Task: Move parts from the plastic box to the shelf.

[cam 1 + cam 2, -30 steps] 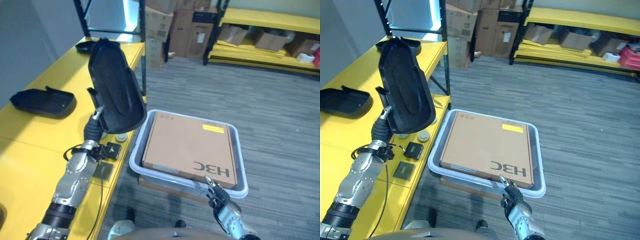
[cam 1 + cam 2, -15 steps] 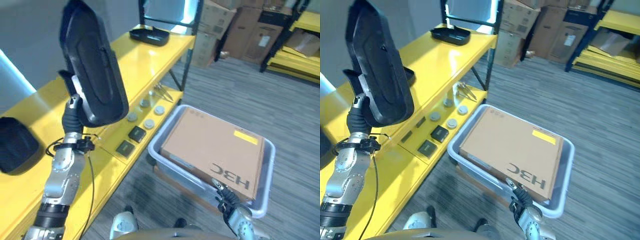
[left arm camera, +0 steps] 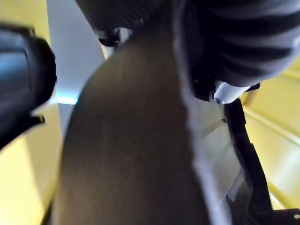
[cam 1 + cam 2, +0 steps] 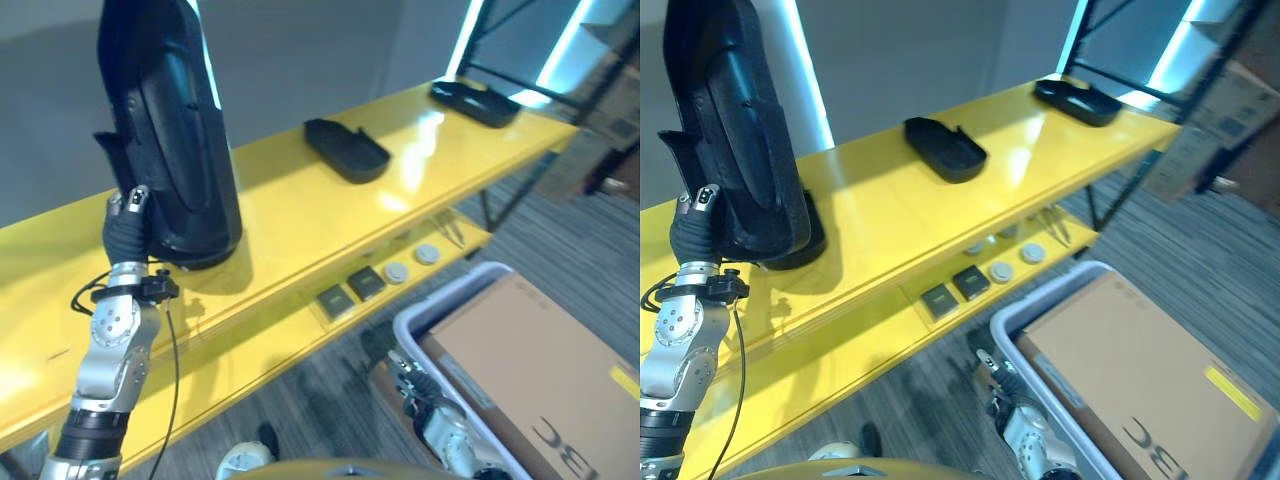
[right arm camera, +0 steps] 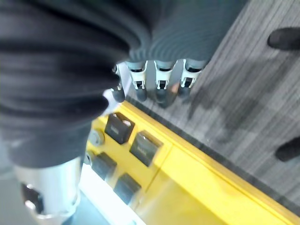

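A large black moulded part (image 4: 165, 130) stands upright over the top of the yellow shelf (image 4: 300, 215), and my left hand (image 4: 125, 215) is shut on its lower edge. Its lower end is in the air above the shelf surface. In the left wrist view the part (image 3: 131, 140) lies right against the hand. My right hand (image 4: 430, 405) hangs low beside the grey plastic box (image 4: 420, 325), fingers (image 5: 159, 84) straight and holding nothing. A flat cardboard carton (image 4: 550, 370) lies in the box.
Three more black parts lie on the shelf top, one behind the held part, one in the middle (image 4: 345, 150) and one at the far end (image 4: 475, 100). On the lower ledge sit small black blocks (image 4: 350, 290) and round discs (image 4: 412, 262). A dark rack post (image 4: 500, 40) rises at the shelf's far end.
The camera has swung left toward the shelf. My left hand has carried the black part from the shelf's edge to over the shelf top, more upright. The right hand stays low by the box.
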